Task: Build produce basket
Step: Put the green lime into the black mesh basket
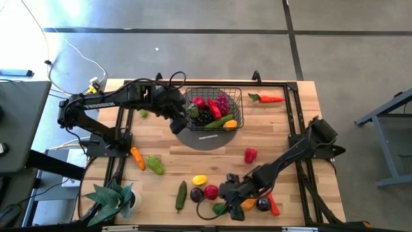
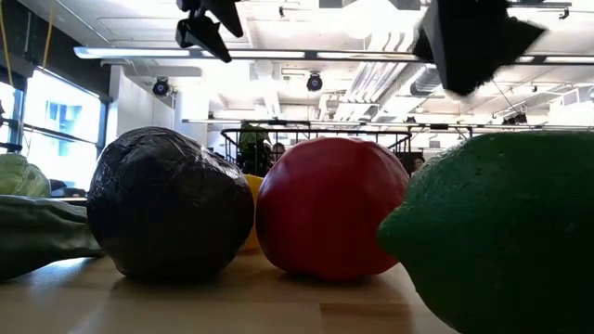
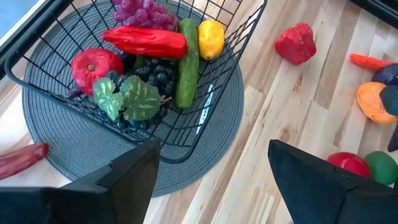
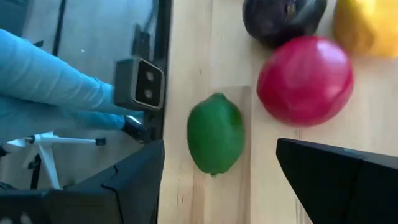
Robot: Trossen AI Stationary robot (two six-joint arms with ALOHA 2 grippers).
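Observation:
The black wire basket (image 1: 237,106) stands on a round grey mat (image 1: 207,138) at the table's far middle. It holds a red pepper (image 3: 146,41), a cucumber (image 3: 187,62), purple grapes (image 3: 140,9) and other produce. My left gripper (image 3: 214,149) hovers open above the mat by the basket's near left corner (image 1: 179,122). My right gripper (image 1: 228,193) hangs open near the table's front edge, above a green lime (image 4: 215,124). Its fingers are higher than the top of the lime without touching it. Beside the lime lie a red apple (image 4: 305,79) and a dark plum (image 4: 283,18).
Loose produce lies on the table: a red pepper (image 1: 250,154), a carrot (image 1: 267,98) at the far right, an orange carrot (image 1: 138,158), a green pepper (image 1: 154,164), a cucumber (image 1: 181,195). A potted plant (image 1: 112,196) stands at the near left corner. A person in blue (image 4: 50,81) is beyond the front edge.

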